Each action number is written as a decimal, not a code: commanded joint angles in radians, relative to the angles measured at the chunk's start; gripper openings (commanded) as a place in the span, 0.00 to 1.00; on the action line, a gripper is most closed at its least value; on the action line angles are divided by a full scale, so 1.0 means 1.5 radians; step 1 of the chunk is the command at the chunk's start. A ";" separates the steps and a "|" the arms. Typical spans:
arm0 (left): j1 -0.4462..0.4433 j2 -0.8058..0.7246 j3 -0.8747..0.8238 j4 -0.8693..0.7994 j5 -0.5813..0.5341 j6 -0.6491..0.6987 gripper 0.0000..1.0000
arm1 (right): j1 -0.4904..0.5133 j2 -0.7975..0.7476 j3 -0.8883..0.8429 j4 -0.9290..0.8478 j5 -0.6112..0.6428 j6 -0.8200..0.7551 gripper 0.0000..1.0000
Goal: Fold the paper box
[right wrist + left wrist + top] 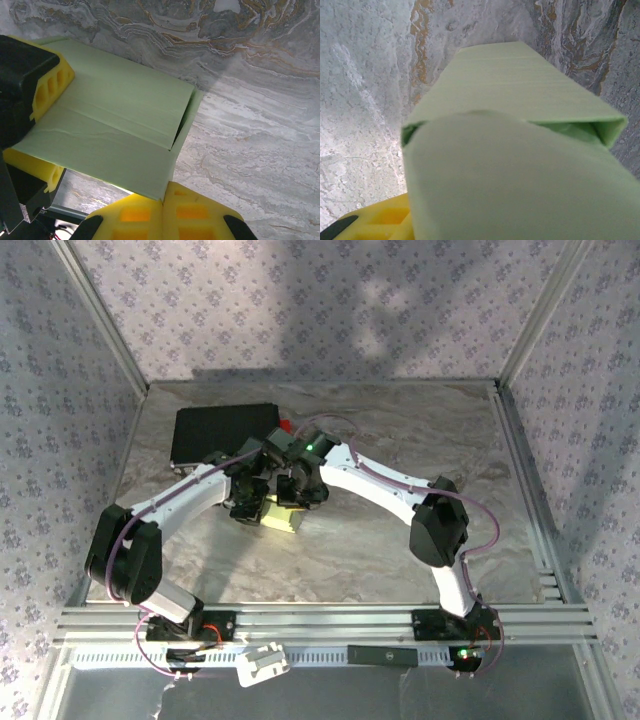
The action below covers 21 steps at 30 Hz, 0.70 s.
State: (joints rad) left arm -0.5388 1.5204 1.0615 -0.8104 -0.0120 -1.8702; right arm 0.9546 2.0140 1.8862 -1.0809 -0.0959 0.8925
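Note:
The paper box (283, 520) is a pale yellow-green sleeve in the middle of the table, between the two arms. My left gripper (250, 502) is part open around it. In the right wrist view its yellow fingers (50, 85) clamp the box (125, 115) from both sides. In the left wrist view the box (520, 100) runs away from the camera with a rounded flap bent over its near end, and one yellow finger (385, 220) peeks out at the lower left. My right gripper (164, 200) is shut, its fingertips touching the lower corner of the box's open end, where a side flap stands out.
A black rectangular case (225, 433) lies at the back left of the marble table (420, 430), with a small red thing (286, 425) at its right edge. Aluminium rails (320, 620) run along the near edge, and patterned walls close in the sides.

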 commanded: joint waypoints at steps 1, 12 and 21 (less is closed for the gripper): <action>-0.017 -0.005 -0.008 0.026 0.090 -0.045 0.49 | 0.007 -0.006 -0.002 0.104 -0.063 0.024 0.00; -0.015 -0.025 -0.037 0.067 0.122 -0.061 0.52 | -0.016 -0.032 -0.056 0.174 -0.097 0.074 0.00; -0.014 -0.014 -0.054 0.111 0.149 -0.064 0.52 | -0.009 -0.004 -0.030 0.175 -0.107 0.065 0.00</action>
State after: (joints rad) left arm -0.5365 1.4750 1.0065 -0.7170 0.0364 -1.9057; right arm 0.9119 1.9728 1.8015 -0.9794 -0.1650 0.9878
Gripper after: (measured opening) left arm 0.525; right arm 0.052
